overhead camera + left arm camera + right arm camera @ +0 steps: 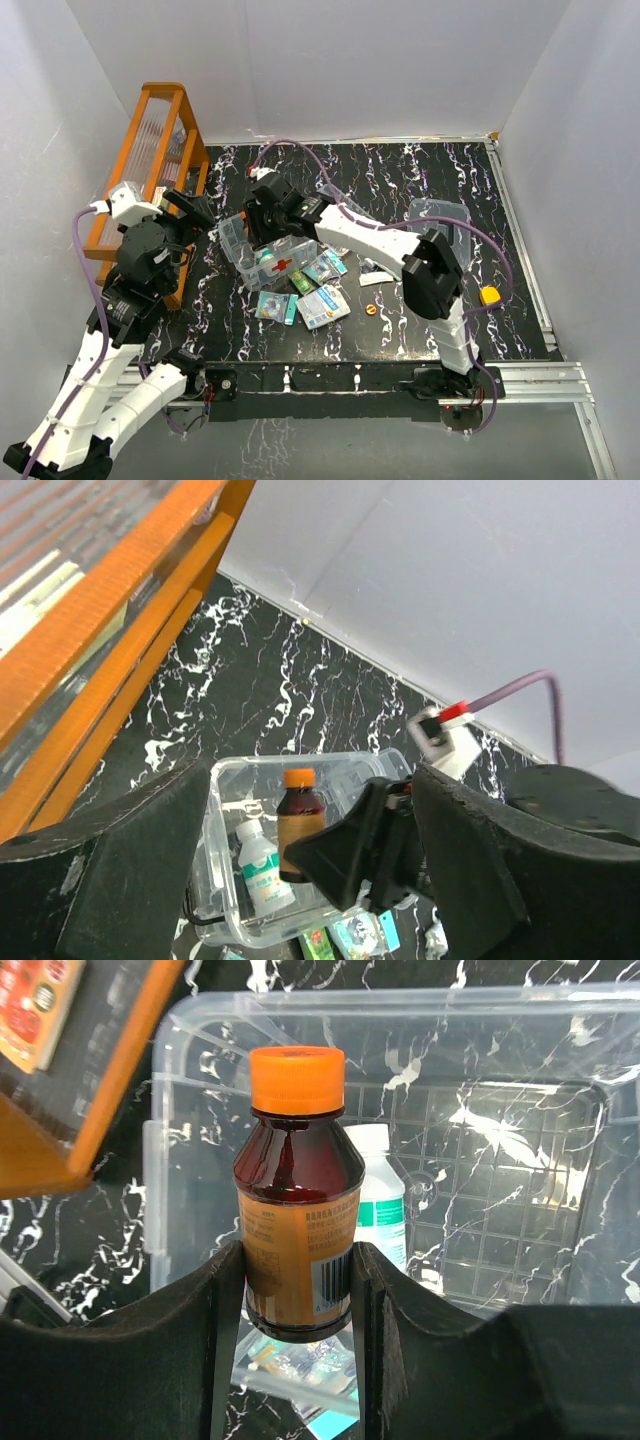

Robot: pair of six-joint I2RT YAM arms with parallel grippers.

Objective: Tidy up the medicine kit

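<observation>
The medicine kit's clear box (240, 240) with its red cross mark (283, 265) stands left of the table's middle. My right gripper (298, 1260) is shut on a brown bottle with an orange cap (296, 1210), held upright over the box (520, 1020). A white bottle with a green label (262, 865) lies inside the box (228, 772), beside the brown bottle (300, 815). My left gripper (312, 780) hangs open and holds nothing, left of the box next to the orange rack. A clear lid (440, 213) lies at the right.
The orange slatted rack (150, 140) stands along the left wall. Several medicine packets (322, 305) and a green box (302, 283) lie just in front of the kit. A small orange disc (371, 309) and a white item (376, 278) lie right of them.
</observation>
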